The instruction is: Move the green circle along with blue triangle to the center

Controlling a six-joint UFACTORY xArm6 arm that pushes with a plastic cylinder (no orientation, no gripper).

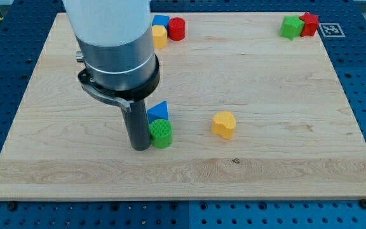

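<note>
The green circle (pixel 161 133) sits left of the board's middle, low in the view. The blue triangle (pixel 159 111) stands just above it, touching it. My tip (pixel 140 147) is down on the board right at the green circle's left side, touching or nearly touching it. The rod and the arm's grey body rise above it and hide the board behind them.
A yellow heart block (pixel 223 124) lies to the right of the pair. At the view's top, a blue block (pixel 161 21), a yellow block (pixel 159 35) and a red cylinder (pixel 176 28) cluster. A green block (pixel 291 27) and a red star (pixel 309 23) sit top right.
</note>
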